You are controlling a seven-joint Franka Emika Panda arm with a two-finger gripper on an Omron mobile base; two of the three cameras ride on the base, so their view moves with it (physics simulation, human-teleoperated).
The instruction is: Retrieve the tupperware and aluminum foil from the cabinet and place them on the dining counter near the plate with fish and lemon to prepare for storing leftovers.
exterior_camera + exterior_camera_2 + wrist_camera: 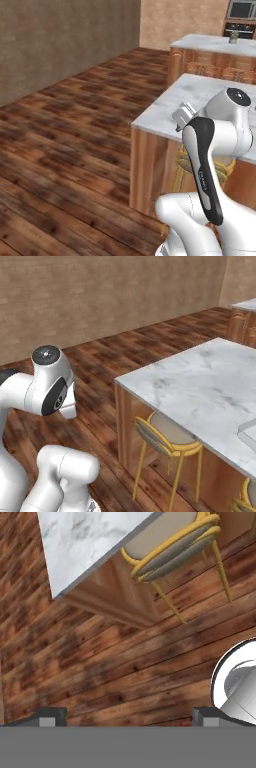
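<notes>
My gripper (128, 716) is open, its two dark fingertips (50, 715) set wide apart with nothing between them. It points down at the wooden floor beside the corner of the marble dining counter (85, 542). The same counter top (200, 92) (200, 386) lies ahead of the arm in both base views. The tupperware, the aluminum foil, the cabinet and the plate with fish and lemon are out of view. A pale flat thing (248, 435) sits at the counter's right edge, cut off by the frame; I cannot tell what it is.
A yellow-framed stool (165, 438) (170, 547) is tucked under the counter's near side. A second counter (220, 45) stands farther back, with an oven (241, 20) behind it. Open wooden floor (65, 130) stretches left to the brick wall (100, 296).
</notes>
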